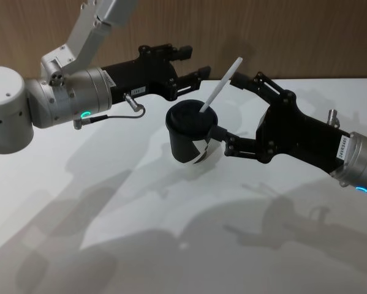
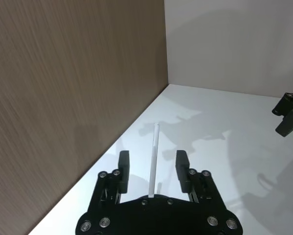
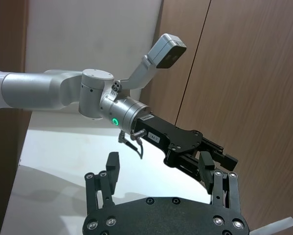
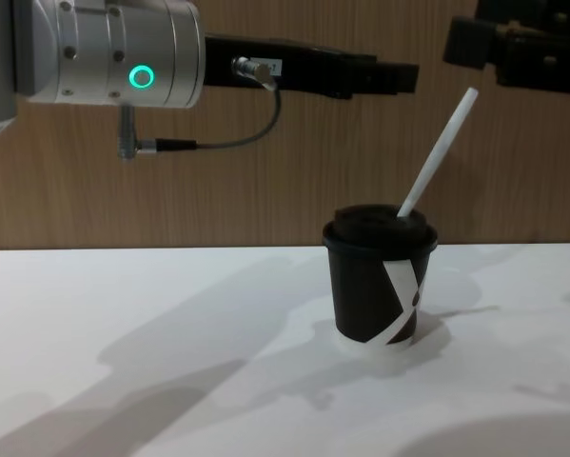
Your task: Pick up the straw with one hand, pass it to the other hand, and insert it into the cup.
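Presently catalogued, nearest first.

Item: surface (image 4: pixel 123 314). White, bare in front of the cup.

Item: cup (image 4: pixel 380 281). Small, black, paper, domed lid, white stripe; stood upright on the surface near its middle. Judged light and easily tipped or dented; any hold should be low on the wall, gently, not on the lid.

Item: straw (image 4: pixel 437 155). Thin, white, straight; lower end was through the lid, upper length leaned toward the robot's right and stood well clear of the rim. Judged very light, smooth, liable to crease under a hard pinch; best taken on the exposed mid-length, across its width, with slight pressure. Insertion appeared done.

Item: right pincer (image 1: pixel 231 109). All black; sat just right of the cup, released, fingers spread beside cup and straw, gripping nothing.

Item: left pincer (image 1: pixel 186 63). Black, on a silver wrist with green ring; hovered behind and left of the cup, near the wooden wall (image 4: pixel 265 171), released and empty, straw visible beyond its spread fingers (image 2: pixel 123 164).
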